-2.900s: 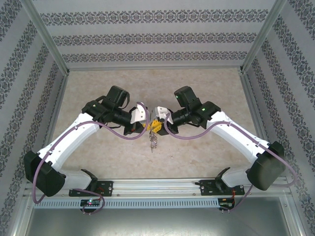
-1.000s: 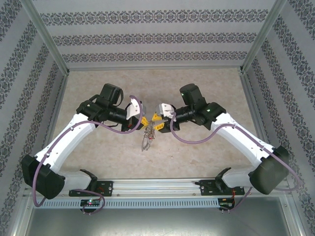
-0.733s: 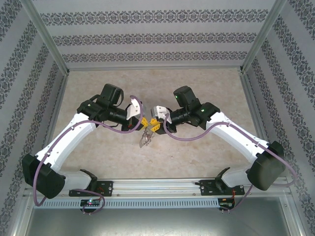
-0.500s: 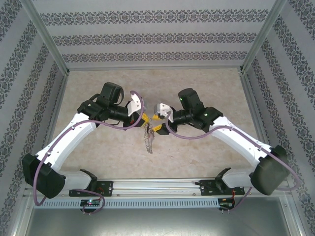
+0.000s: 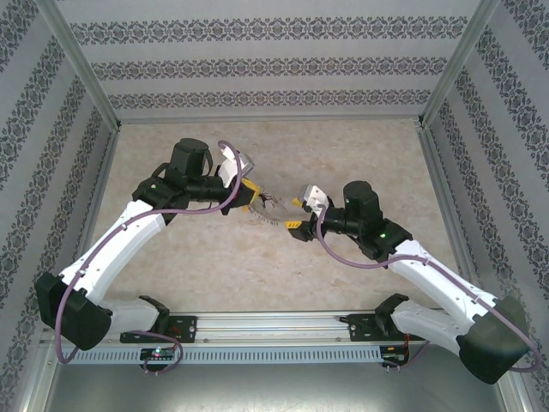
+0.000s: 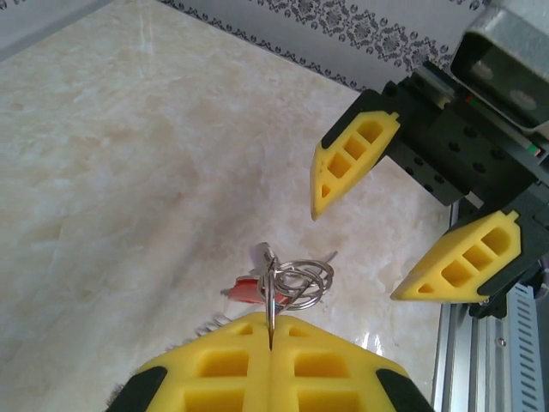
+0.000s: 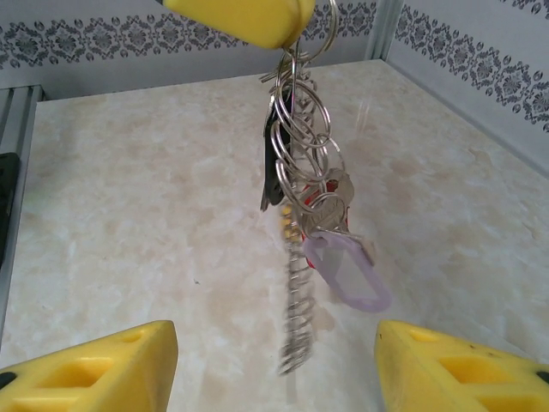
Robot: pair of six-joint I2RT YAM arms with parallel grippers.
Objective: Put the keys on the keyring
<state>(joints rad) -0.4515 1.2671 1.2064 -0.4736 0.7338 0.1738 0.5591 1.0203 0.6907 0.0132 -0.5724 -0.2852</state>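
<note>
One keyring; one dark-headed key; one lilac tag; two pairs of yellow fingers.

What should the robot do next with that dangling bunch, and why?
Probably close the right gripper on the bunch, then open the left gripper. It pinches the keyring in the air, the dark-headed key seems to hang on it already, and the right gripper stands open, close to it.
</note>
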